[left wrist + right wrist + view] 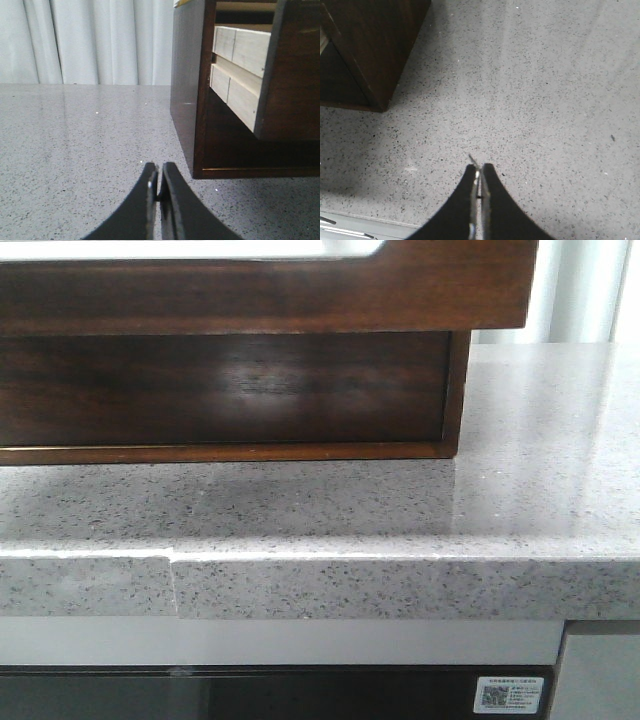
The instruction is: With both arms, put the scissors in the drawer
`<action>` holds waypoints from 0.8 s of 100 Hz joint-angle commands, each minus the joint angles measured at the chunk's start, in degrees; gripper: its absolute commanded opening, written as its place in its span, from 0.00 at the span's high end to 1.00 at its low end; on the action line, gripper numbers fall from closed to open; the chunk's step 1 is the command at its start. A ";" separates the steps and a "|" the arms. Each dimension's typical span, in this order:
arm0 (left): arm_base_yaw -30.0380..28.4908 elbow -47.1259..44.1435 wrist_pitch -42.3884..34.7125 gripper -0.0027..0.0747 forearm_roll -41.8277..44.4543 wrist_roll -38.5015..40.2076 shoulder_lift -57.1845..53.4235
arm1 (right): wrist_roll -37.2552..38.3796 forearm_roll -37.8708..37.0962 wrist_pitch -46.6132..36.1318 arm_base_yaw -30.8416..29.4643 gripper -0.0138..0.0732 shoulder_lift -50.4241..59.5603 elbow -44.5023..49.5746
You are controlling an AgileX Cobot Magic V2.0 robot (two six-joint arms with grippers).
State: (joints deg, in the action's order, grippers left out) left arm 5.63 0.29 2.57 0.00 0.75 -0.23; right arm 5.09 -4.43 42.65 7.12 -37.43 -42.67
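Walnut-dark wood fills the upper left of the front view: the drawer point(260, 285) juts forward from its cabinet point(225, 390) on the speckled grey countertop point(400, 520), a pale strip along its top edge. No arm appears there. Only the left wrist view shows the drawer's pale plank side point(240, 65), with the left gripper point(159, 181) low over the stone, fingers pressed together. The right gripper point(478, 182) hovers over bare counter beside the cabinet's corner, fingers closed; a thin metallic sliver shows between them. No scissors are clearly visible.

The brown cabinet point(230, 390) fills the upper left of the front view. The counter point(540, 440) at the right is open room to pass.
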 commanded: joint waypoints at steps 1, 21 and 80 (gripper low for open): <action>-0.08 -2.08 -4.85 0.99 -0.64 0.70 -1.78 | -0.14 -0.95 -4.04 -0.29 0.92 0.03 -1.18; -0.08 -2.08 -4.85 0.99 -0.64 0.70 -1.78 | -0.14 -0.95 -4.04 -0.29 0.92 0.03 -1.18; -0.08 -2.08 -4.85 0.99 -0.64 0.70 -1.78 | -0.24 -2.89 -15.19 -5.48 0.92 10.50 9.72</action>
State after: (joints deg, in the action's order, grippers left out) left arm 5.63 0.29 2.49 -0.30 0.75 -0.23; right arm 5.09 -5.85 37.73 4.13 -31.41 -36.68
